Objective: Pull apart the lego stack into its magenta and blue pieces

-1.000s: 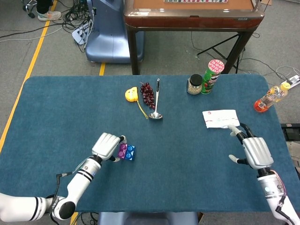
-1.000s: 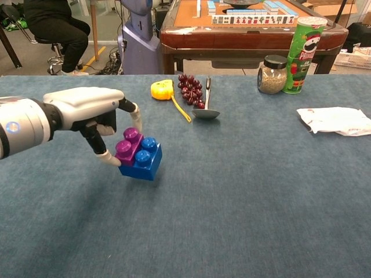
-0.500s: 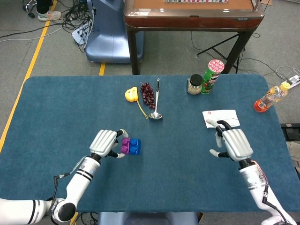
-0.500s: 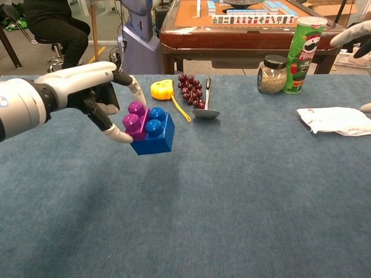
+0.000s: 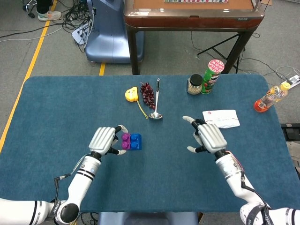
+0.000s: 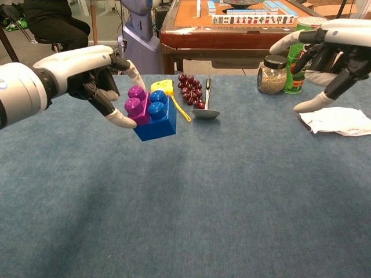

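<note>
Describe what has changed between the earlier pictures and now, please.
The left robot hand lifted the lego stack off the table and holds it raised. The right robot hand, open, moved inward toward the stack. The magenta and blue pieces remain joined; the spoon, grapes and paper stayed put.

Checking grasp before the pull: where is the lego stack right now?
The lego stack is off the table in the left hand, left of centre in both views, with the open right hand apart from it.
</note>
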